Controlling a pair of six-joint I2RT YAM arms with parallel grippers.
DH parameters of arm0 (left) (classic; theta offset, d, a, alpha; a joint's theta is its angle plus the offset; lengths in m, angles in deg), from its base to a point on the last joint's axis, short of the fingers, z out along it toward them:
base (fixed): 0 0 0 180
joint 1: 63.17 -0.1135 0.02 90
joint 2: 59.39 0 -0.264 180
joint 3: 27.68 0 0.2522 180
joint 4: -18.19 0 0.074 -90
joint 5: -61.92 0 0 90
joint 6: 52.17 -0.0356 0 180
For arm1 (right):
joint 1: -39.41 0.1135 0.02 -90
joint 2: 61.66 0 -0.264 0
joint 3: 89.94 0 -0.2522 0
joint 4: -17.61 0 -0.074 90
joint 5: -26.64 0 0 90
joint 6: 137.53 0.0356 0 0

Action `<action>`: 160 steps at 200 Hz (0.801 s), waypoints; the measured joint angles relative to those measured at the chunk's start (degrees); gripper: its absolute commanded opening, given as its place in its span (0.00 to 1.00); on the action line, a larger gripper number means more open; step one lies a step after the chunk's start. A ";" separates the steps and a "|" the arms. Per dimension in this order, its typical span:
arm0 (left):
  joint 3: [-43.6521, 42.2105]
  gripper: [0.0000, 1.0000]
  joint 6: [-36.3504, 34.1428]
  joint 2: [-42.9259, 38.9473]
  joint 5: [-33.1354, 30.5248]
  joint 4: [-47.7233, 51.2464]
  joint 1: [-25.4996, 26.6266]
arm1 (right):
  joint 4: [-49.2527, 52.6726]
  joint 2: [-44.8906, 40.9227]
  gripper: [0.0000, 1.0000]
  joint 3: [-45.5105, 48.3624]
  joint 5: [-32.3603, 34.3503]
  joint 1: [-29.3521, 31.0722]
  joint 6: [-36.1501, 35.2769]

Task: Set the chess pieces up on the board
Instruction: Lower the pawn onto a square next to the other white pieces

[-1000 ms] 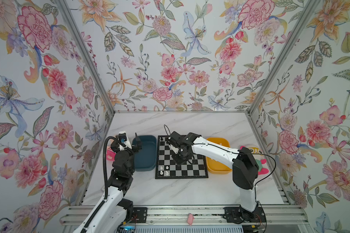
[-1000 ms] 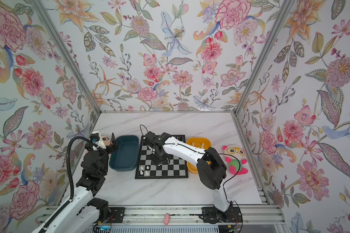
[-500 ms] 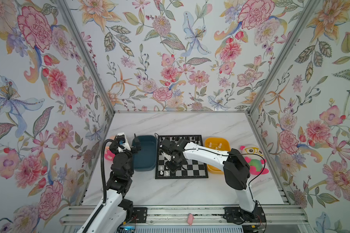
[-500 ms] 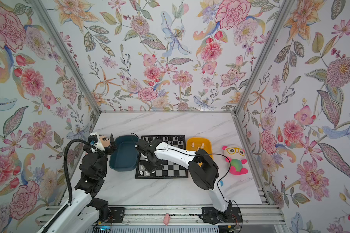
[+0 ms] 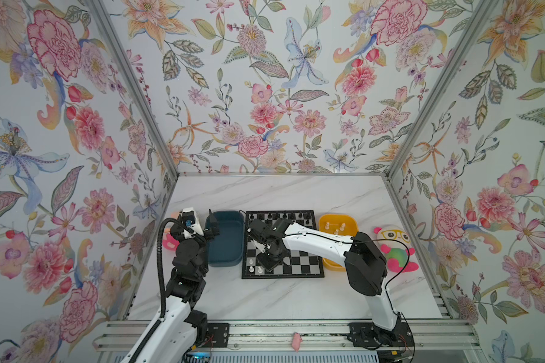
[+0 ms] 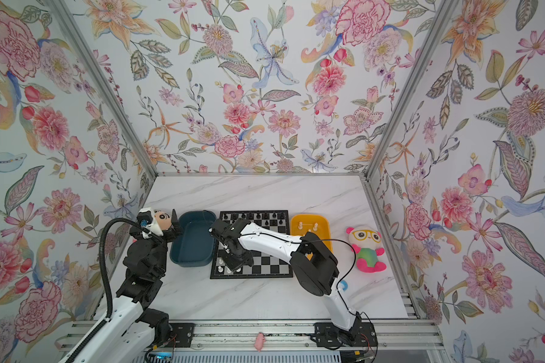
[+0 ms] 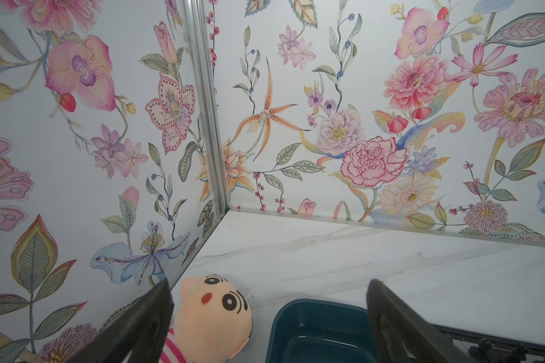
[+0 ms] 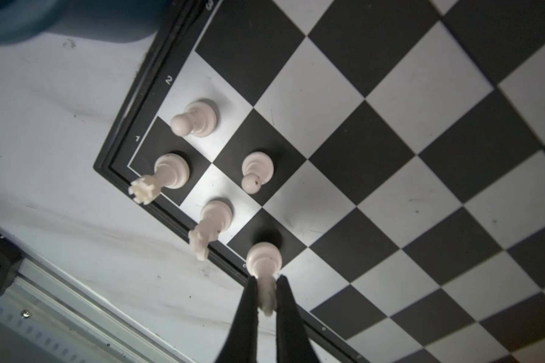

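Note:
The board lies mid-table, with black chessmen along its far row. In the right wrist view a rook, a knight and two pawns, all white chess pieces, stand at the board's near left corner. My right gripper is shut on the top of another white piece. Its base hangs over the black square beside the knight; whether it touches is unclear. More white pieces lie in the yellow tray. My left gripper hangs open and empty by the teal tray.
The dark teal tray sits left of the board. A peach plush doll lies against the left wall. A plush with yellow glasses sits right of the yellow tray. My right arm spans the board.
My right gripper has moved a short way down and towards the board's near left corner, carrying the white piece. The left arm has barely shifted.

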 measured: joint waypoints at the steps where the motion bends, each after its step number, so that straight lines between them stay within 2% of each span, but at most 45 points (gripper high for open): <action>1: 0.00 0.97 0.00 -0.02 0.00 0.02 0.00 | 0.00 0.00 0.05 0.00 0.00 0.00 0.00; 160: -0.24 0.97 0.02 -0.96 0.02 -0.02 0.00 | 0.00 0.44 0.32 0.00 0.59 0.61 0.66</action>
